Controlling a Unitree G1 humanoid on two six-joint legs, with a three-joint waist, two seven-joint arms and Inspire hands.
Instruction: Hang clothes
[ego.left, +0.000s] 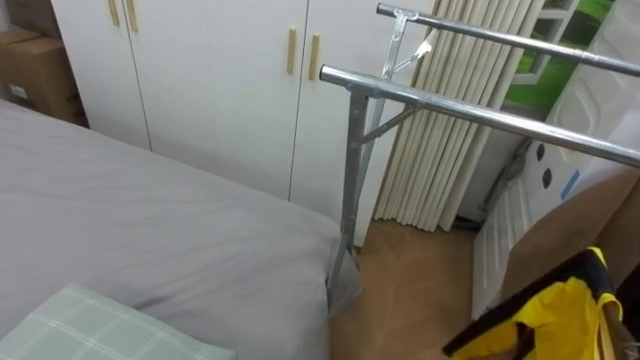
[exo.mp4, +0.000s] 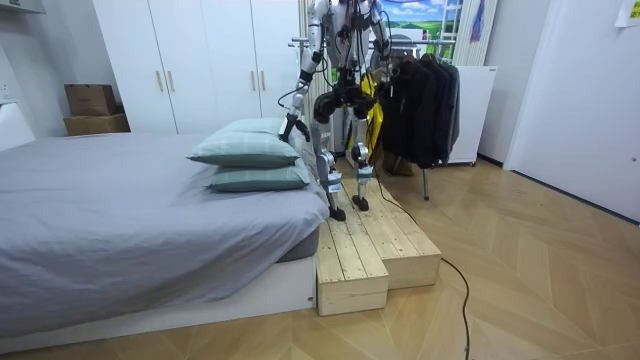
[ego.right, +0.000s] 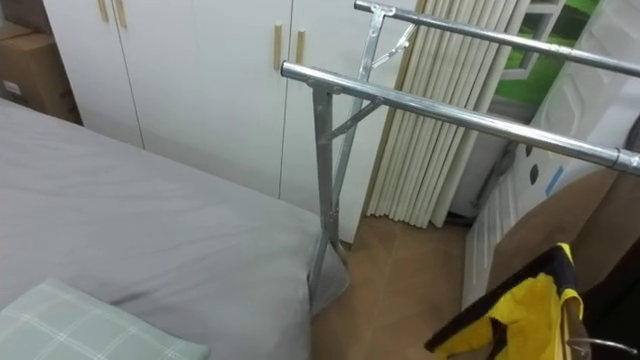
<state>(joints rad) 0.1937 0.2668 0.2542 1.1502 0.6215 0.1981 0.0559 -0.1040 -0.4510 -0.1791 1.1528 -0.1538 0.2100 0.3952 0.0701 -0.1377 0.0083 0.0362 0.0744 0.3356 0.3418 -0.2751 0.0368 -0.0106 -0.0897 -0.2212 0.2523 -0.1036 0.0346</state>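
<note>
Yellow garment (ego.left: 565, 315) is at 5 o'clock, well under the rail (ego.left: 480, 113) at 2 — probably in the right robot hand, can't tell its grip. Weak hold while lifting — could hit the floor (ego.left: 410, 270).

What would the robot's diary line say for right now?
task: hang clothes | robot: on wooden step beside bed | yellow garment: below rail, not yet hung

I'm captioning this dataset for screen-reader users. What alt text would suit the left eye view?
Two metal clothes rails cross the upper right, their post standing by the corner of a grey bed; a yellow and black garment shows at the lower right. White wardrobe doors and a cream curtain stand behind, and a checked pillow lies lower left.
</note>
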